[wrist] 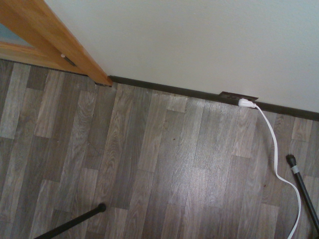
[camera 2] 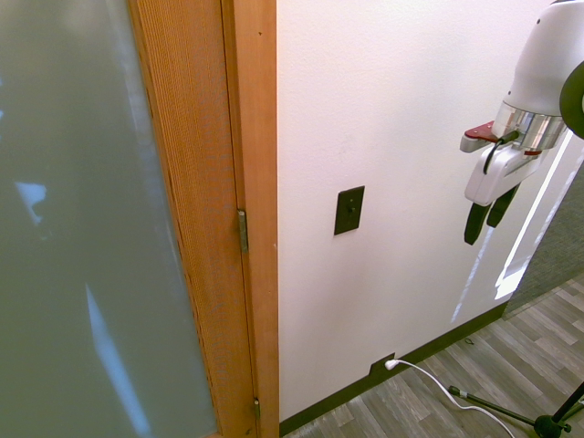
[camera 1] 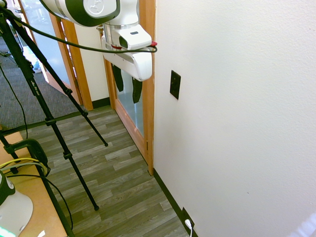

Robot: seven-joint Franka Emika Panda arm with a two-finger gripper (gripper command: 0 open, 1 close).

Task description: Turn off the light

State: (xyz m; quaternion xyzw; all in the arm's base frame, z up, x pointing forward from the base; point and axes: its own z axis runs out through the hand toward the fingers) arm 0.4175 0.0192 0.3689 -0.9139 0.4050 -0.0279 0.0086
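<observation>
Wooden door frame [camera 2: 251, 210] fills the near side of the second exterior view, with a frosted glass panel [camera 2: 82, 228] to its left and a small hinge on its edge. Right of the frame runs a white wall [camera 2: 411, 82], and on it, at about mid height, sits the switch [camera 2: 349, 210]: a small black upright plate, flat against the wall and close to the frame. In the first exterior view the same switch [camera 1: 175, 84] shows on the wall just past the frame [camera 1: 147, 89].

Away from the wall hangs the tool [camera 1: 127, 84], pointing down, its two dark fingers [camera 1: 137, 90] fully spread with a wide gap between them and nothing held. From the other side the tool [camera 2: 487, 214] hangs at about the height of the switch, well apart from it and not touching the wall.

Low on the wall, at the dark baseboard [wrist: 164, 89], a black socket plate [wrist: 238, 96] carries a white plug [wrist: 246, 103], and its white cord [wrist: 279, 164] trails across the grey wood-plank floor [wrist: 149, 164].
</observation>
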